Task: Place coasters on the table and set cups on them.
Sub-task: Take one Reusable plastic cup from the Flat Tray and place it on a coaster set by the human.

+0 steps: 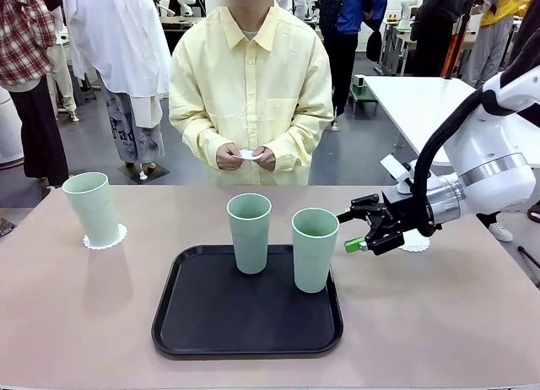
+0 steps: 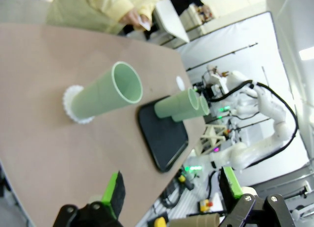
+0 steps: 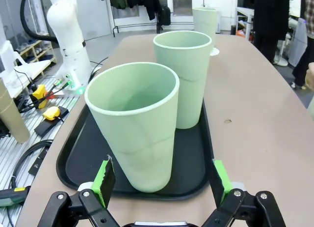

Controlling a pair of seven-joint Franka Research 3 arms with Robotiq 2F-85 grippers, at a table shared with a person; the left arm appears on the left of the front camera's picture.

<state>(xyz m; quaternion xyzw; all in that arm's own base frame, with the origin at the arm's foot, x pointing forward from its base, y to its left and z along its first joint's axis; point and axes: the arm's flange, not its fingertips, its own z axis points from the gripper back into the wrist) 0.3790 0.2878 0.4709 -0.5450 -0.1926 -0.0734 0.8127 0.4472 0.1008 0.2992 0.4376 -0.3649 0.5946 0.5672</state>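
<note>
Our right gripper [image 1: 347, 230], jaws spread wide, hangs just right of the nearer cup [image 1: 315, 248] at the black tray's [image 1: 245, 352] right edge; bare worktop [image 1: 456, 314] below. Our left gripper [image 2: 171, 187] gapes too. At left, another cup [image 1: 91, 208] tops a coaster [image 1: 107, 239].

One tall mint-green cup [image 1: 91, 208] stands upright on a lacy white coaster [image 1: 106, 237] near the beige-pink tabletop's [image 1: 76, 322] far left corner. A second cup [image 1: 250, 232] and a third cup [image 1: 314, 248] stand upright on the black tray [image 1: 211, 331], by its far edge and far right corner. Another coaster [image 1: 416, 243] lies near the tabletop's right edge.
</note>
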